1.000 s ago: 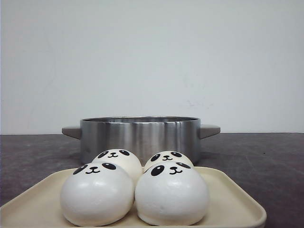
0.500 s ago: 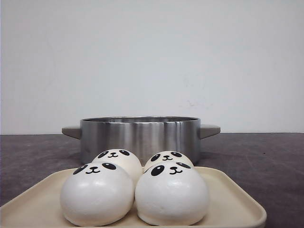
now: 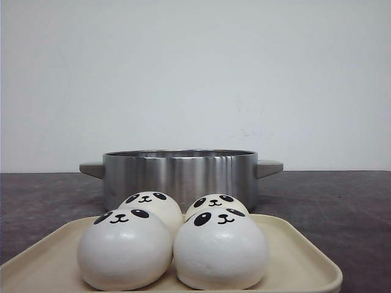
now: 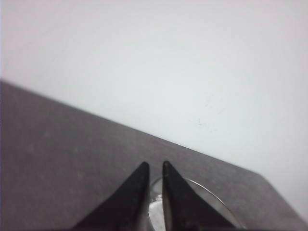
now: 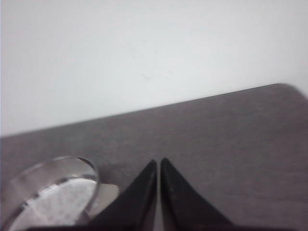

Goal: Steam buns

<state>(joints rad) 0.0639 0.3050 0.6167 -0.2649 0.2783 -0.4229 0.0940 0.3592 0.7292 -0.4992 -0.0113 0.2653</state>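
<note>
Pincer left (image 4: pixel 154 168) shows its two black tips almost touching, clenched on nothing, and pincer right (image 5: pixel 158 166) is the same, tips nearly together with only table (image 3: pixel 342 201) beneath. Neither arm appears in the front view, so both sit well apart from the work. Past each pincer's tips lies the same open steel pot, its round rim and pale inside showing in both wrist views.

Four buns (image 3: pixel 220 247) huddle touching in two rows on a cream tray (image 3: pixel 299 256), panda faces up. That tight cluster looks like staging: food gathered near the front edge, with the steel pot (image 3: pixel 180 174) open-topped right behind the tray, ready to receive them. No bun shows in either wrist view, so from each pincer they lie out of sight, nowhere near the tips. My read: nothing loaded yet.
</note>
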